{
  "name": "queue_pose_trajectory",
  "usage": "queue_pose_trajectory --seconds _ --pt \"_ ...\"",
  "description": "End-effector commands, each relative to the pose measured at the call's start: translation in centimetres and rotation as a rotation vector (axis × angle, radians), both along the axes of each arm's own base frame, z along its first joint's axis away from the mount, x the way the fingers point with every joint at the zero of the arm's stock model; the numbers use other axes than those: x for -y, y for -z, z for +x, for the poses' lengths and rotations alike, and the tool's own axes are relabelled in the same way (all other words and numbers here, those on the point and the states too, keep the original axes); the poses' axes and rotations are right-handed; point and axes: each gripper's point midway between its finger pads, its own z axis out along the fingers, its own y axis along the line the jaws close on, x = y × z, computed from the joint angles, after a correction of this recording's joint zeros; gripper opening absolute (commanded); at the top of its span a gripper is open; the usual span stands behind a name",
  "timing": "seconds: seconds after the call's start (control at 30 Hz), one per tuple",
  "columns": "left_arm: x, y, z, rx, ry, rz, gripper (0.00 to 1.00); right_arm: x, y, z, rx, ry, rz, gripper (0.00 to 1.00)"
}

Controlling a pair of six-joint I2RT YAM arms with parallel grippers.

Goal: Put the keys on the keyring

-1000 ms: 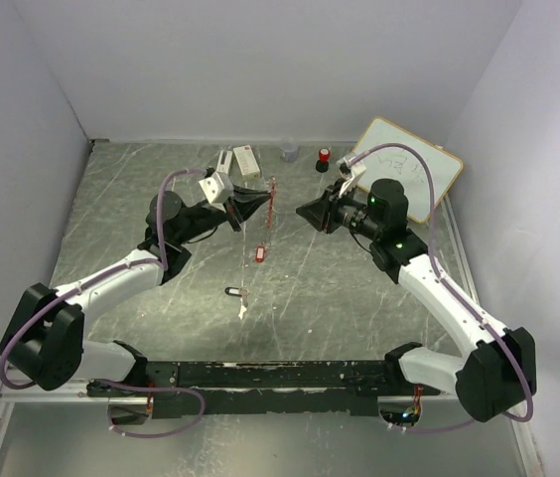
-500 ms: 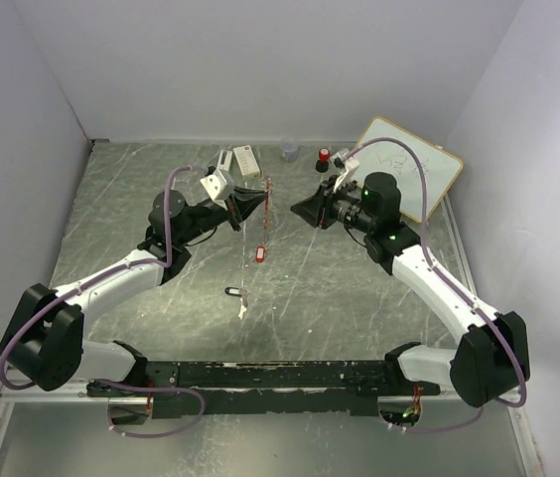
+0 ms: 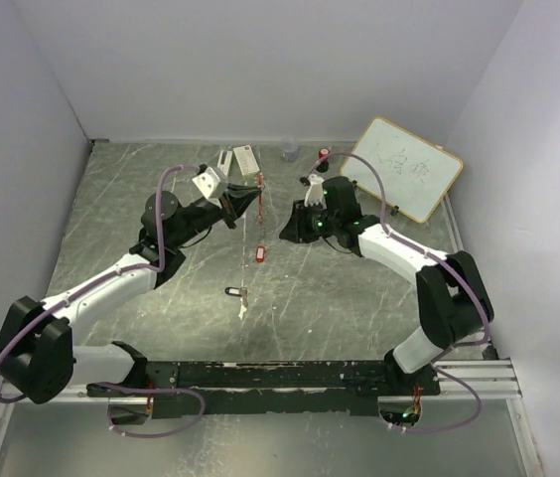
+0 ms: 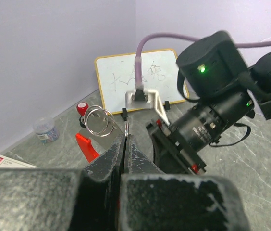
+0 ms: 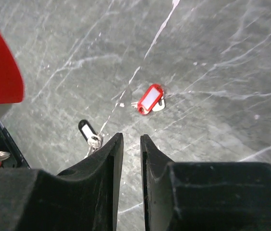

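Zero keys are threaded yet: the red key [image 5: 150, 99] and black key [image 5: 85, 129] lie loose on your surface [image 5: 222, 72], your left tool [image 4: 125, 137] clamps the keyring [image 4: 99, 120] aloft, and your right tool [image 5: 131, 137] hovers narrowly parted, empty.

The left arm [image 3: 111, 283] has long white shells and big round black joints. The right arm [image 3: 399, 253] is made the same way. A soft purple cable [image 3: 159, 214] loops over the left arm, and a second purple cable [image 4: 174, 35] curves over the right one. Each wrist has a small white camera holder [image 3: 210, 184]. Tiny green lights [image 4: 202, 69] glow on the right arm's round black motors. The left hand [image 4: 124, 138] has two dark, rough, wedge-shaped fingers. The right hand [image 5: 128, 138] has black ones too. Both arms sit on a long black rail [image 3: 260, 376].
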Motion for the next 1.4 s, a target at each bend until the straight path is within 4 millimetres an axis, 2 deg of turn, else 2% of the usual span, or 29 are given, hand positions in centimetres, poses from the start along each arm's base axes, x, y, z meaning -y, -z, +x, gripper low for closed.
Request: queue_pose_trajectory --seconds 0.0,0.47,0.8,1.27,1.37 --pt "-1.0 -0.8 -0.3 0.017 -0.029 0.002 0.07 -1.2 1.6 -0.1 0.002 -0.035 -0.024 0.22" --pt "-2.8 -0.6 -1.0 0.004 -0.062 0.013 0.07 -2.8 6.9 1.7 -0.022 -0.028 0.005 0.22" --pt "-3.1 -0.5 -0.8 -0.003 -0.066 0.023 0.07 -3.5 9.9 2.8 -0.022 -0.027 0.007 0.29" --pt "-3.3 0.1 -0.6 -0.02 -0.072 0.023 0.07 -4.3 11.1 2.8 -0.026 -0.057 0.052 0.31" --pt "-3.5 0.1 -0.6 -0.021 -0.077 0.023 0.07 -5.5 11.3 1.6 -0.036 -0.095 0.052 0.31"
